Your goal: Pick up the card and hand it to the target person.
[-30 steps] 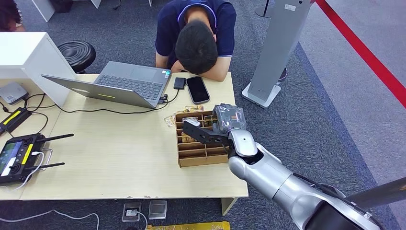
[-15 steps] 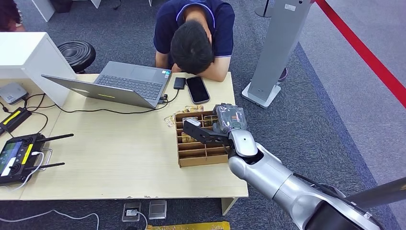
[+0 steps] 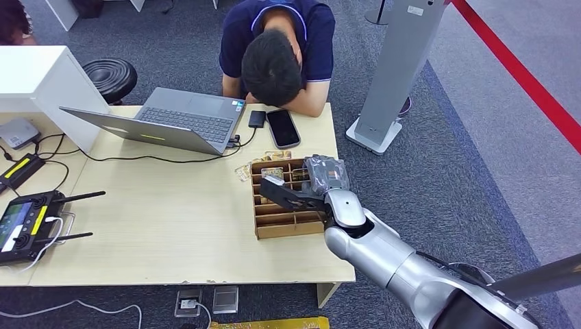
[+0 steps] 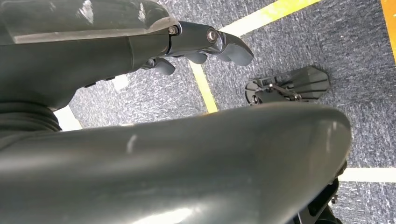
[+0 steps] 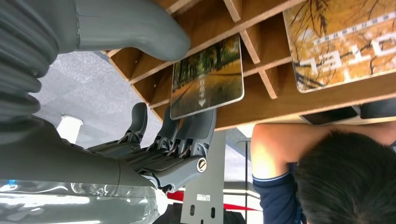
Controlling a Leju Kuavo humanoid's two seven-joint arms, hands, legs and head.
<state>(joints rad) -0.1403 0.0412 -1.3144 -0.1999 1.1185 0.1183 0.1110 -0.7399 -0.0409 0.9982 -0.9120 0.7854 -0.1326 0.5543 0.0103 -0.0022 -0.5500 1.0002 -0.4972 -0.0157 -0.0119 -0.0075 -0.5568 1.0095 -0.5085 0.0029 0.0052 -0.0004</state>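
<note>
Head view: right hand (image 3: 301, 192) is seen over a brown slotted cardboard box (image 3: 288, 225) set at the right part of a pale wood-grain surface (image 3: 164, 226). Silver smooth arm shell and a crinkled clear plastic wrap at the wrist are noted. A person (image 3: 277, 55) in a dark blue polo is bent over the far edge, head down. A grey laptop (image 3: 171, 120), a glossy black phone (image 3: 282, 128) and a small black block beside it are laid near that person. A black controller with antennas (image 3: 27, 219) is placed at the left edge.

Right wrist view: card (image 5: 208, 77) is shown closer, a thin glossy rectangle with rounded corners, printed with an autumn tree-lined road. It is stood in a box slot between thin wooden dividers, tilted. Dark fingers (image 5: 191, 135) are laid side by side against its edge, and the thick grey thumb (image 5: 135, 28) is held on the other side, apart from the card face; whether the card is actually pinched cannot be told. A second card (image 5: 341, 42) with yellow leaves is seen in a neighbouring slot.

Left wrist view: left hand (image 4: 205, 44) is hung over blue-grey speckled carpet with yellow floor lines; fingers are held out open, nothing held.
</note>
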